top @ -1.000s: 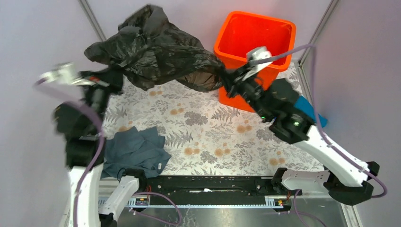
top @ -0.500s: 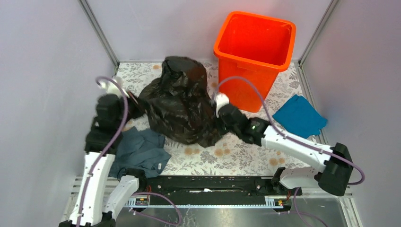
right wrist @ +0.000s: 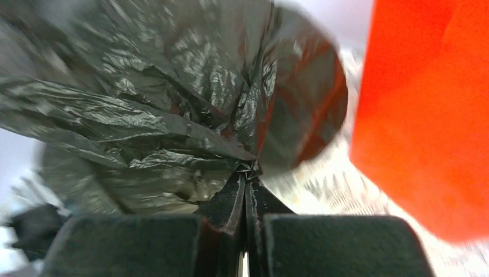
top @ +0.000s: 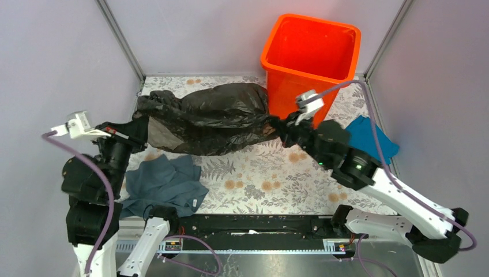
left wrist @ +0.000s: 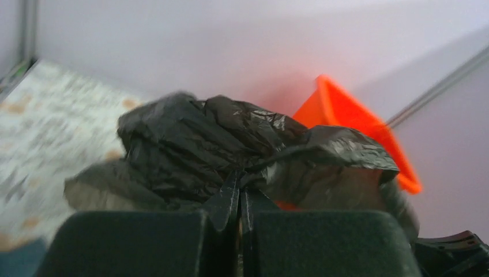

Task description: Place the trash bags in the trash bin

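Observation:
The black crinkly trash bag (top: pixel 207 118) hangs stretched between my two grippers, left of the orange trash bin (top: pixel 310 63) at the back right. My left gripper (top: pixel 140 128) is shut on the bag's left end; in the left wrist view its jaws (left wrist: pixel 240 193) pinch the film with the bag (left wrist: pixel 230 150) and bin (left wrist: pixel 357 135) beyond. My right gripper (top: pixel 281 125) is shut on the bag's right end, close to the bin's front wall. In the right wrist view its jaws (right wrist: pixel 247 179) pinch the bag (right wrist: pixel 144 98), with the bin's wall (right wrist: pixel 427 115) at the right.
A grey-blue cloth (top: pixel 164 182) lies on the floral mat near the left arm's base. A bright blue cloth (top: pixel 369 135) lies at the right, partly behind the right arm. Grey walls and metal posts enclose the table.
The bag went from held high, to bunched low in the middle, to stretched out wide now. The left gripper moved left; the right gripper moved back up toward the bin.

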